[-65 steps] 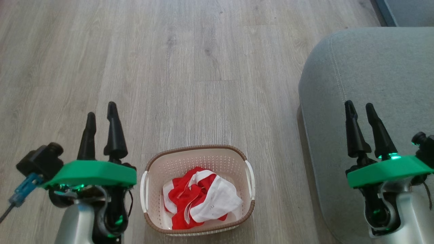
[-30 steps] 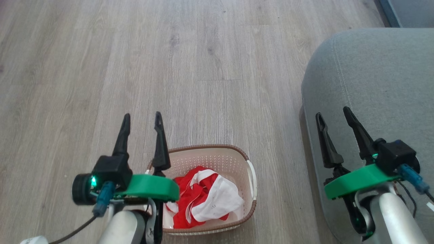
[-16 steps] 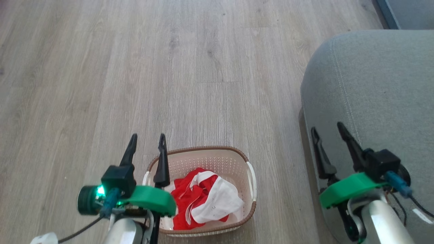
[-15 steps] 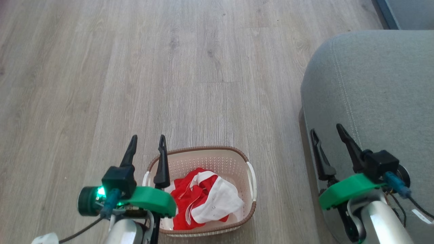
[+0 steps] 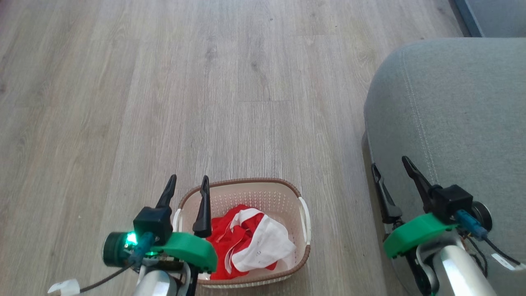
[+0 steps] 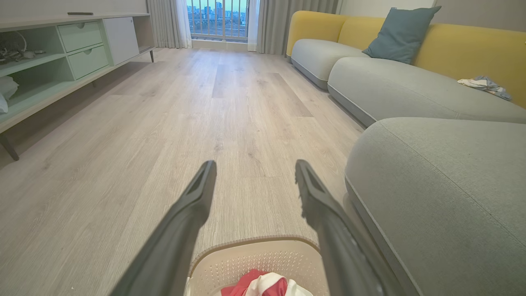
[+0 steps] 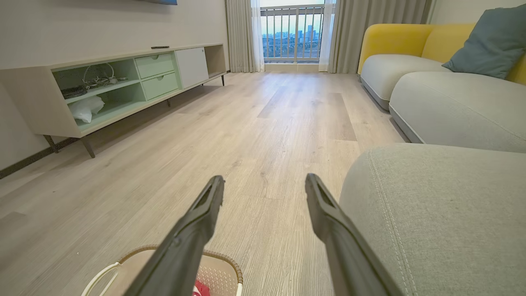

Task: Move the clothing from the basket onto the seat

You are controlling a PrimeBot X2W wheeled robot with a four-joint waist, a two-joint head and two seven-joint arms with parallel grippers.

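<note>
We see crumpled red-and-white fabric clothing (image 5: 251, 242) heaped inside the small cream perforated plastic basket (image 5: 246, 194) with a brown rim, which stands on the floor near the large grey-green upholstered seat (image 5: 460, 111).

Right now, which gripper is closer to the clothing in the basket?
The left gripper, open at the left rim of the basket beside the clothing; the right gripper is over the seat.

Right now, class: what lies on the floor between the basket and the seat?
Nothing but a bare strip of wood floor separates the basket from the seat, as the head view shows.
</note>
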